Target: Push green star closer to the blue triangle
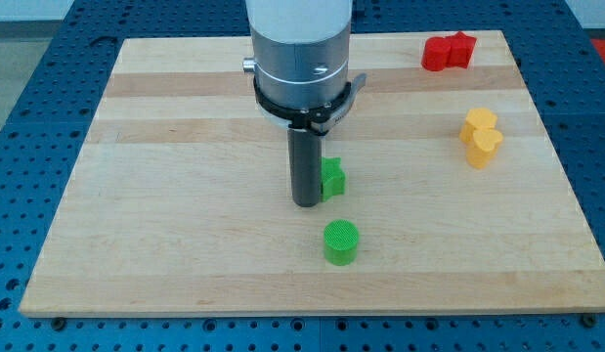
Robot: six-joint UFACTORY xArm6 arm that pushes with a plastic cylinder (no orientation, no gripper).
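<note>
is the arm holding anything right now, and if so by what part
Nothing is held; the arm has no gripper. My tip stands on the board right beside the green star, at the star's left side in the view, seemingly touching it.

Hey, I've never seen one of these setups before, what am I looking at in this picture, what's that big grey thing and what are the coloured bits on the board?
The big grey cylinder is the end of a robot arm. It has no hand; it ends in a dark rod, and my tip slides along the wooden board to push blocks. There is one picture, from a camera looking down at the board. My tip sits right beside the green star, on its left in the view. Below them lies a green cylinder. At the view's right is a yellow block, and at the top right a red block. Nothing is held. No blue triangle shows.
</note>
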